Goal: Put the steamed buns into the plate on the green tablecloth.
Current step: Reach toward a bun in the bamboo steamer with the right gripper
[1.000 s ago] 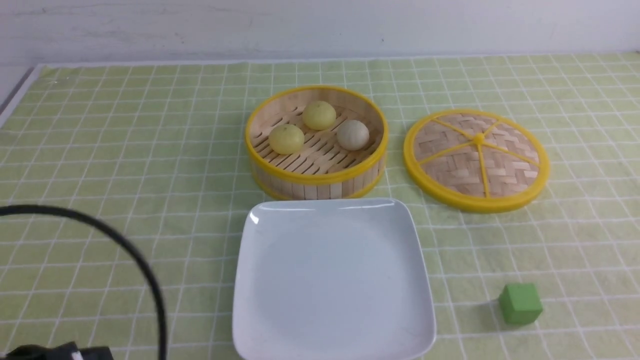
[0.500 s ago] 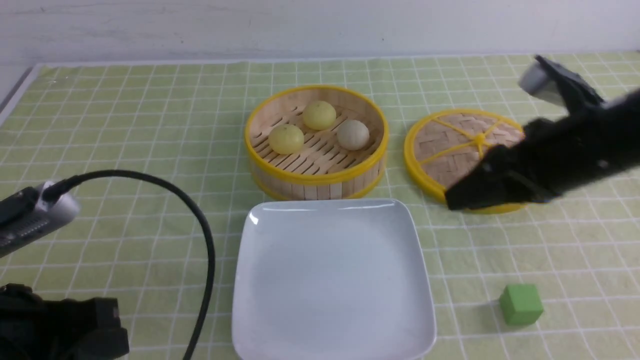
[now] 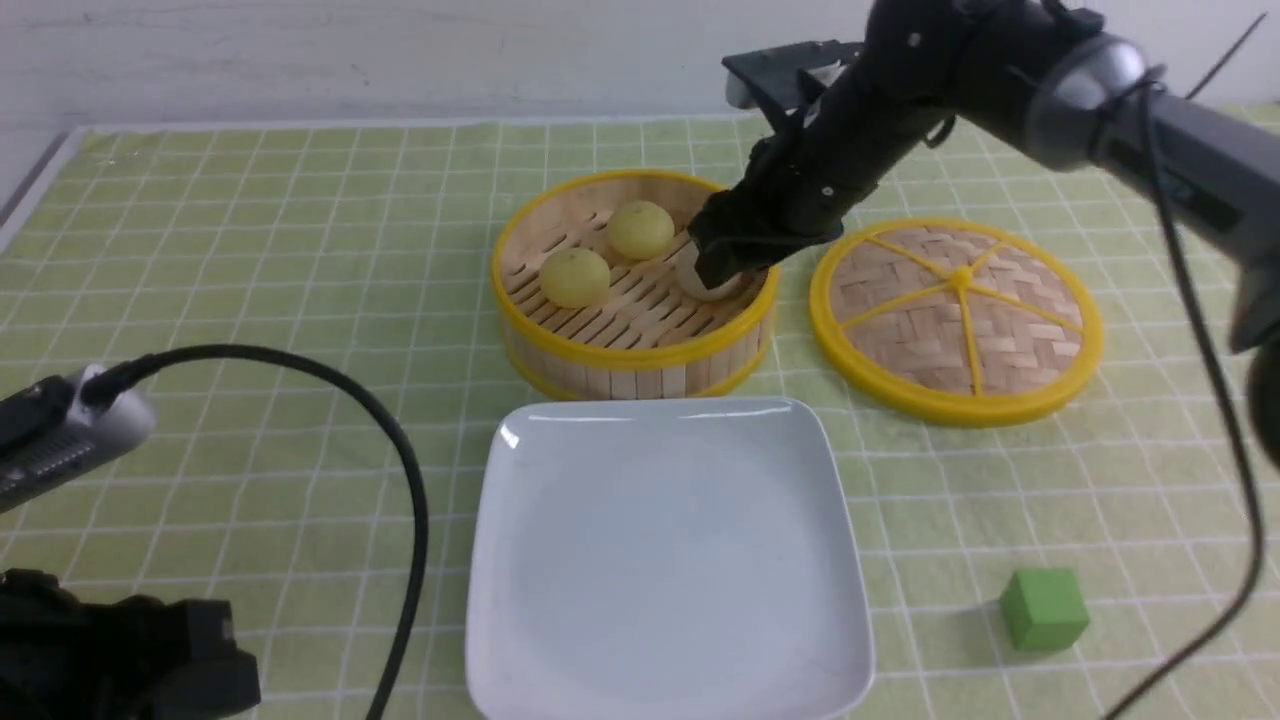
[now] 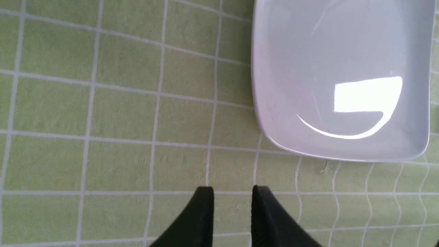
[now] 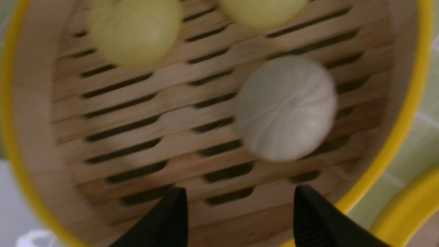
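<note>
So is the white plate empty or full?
Empty: the plate is bare white, and all three steamed buns sit in the bamboo steamer.

**A:** Front view's bright and even, nothing blown out. Shadows are faint. The green cube (image 3: 1043,608) drops a soft one to its left, so the light leans in from the right of the frame. There's just a tiny glint at the plate (image 3: 665,408) rim's upper-left corner.

**B:** Left wrist view has way more glare tho. Big white rectangular hotspot on the plate at the right of the frame, with a bright curved streak under it. The green tablecloth (image 4: 120,113) is crisp there, grid lines sharp.

**A:** Right wrist view is the mushy one. Whole frame's smeared. The greyish bun (image 5: 284,108), the yellow buns (image 5: 135,31) up top and the steamer basket (image 5: 408,103) slats all have soft edges.
</note>
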You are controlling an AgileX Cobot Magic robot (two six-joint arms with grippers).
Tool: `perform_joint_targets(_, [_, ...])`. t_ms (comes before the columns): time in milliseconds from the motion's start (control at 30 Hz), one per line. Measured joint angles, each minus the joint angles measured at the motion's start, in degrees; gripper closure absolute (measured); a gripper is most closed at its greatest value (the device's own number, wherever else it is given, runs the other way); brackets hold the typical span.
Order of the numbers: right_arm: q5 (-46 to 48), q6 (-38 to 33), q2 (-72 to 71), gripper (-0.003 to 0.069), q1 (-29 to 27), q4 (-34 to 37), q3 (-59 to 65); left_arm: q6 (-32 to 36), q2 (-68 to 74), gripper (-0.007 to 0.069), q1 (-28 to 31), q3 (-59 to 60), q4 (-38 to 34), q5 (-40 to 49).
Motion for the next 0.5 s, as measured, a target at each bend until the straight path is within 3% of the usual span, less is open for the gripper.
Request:
perform_joint_targets(167, [3.38,4.3,11.15,0.0245,0.0,-3.75,-16.88,0.0,0.0,0.0426,0.0,0.0,0.12,-0.02])
perform_joint_targets(267, [3.69,4.64,15.18,0.0295,0.0,-3.42,-21.95,0.0,0.0,0.0426,0.0,0.0,0.23,-0.06])
perform_joint_targets(367, [5.49,4.7,16.14,0.0443,0.27,-3.48,-24.19,0.0,0.0,0.0424,0.0,0.0,0.64,-0.06])
perform_joint_targets(433, [7.86,4.71,15.59,0.0579,0.69,-3.64,-25.66,0.0,0.0,0.0422,0.0,0.0,0.8,-0.06])
perform_joint_targets(500, [11.46,4.71,14.25,0.0636,1.58,-4.73,-27.23,0.0,0.0,0.0418,0.0,0.0,1.31,-0.06])
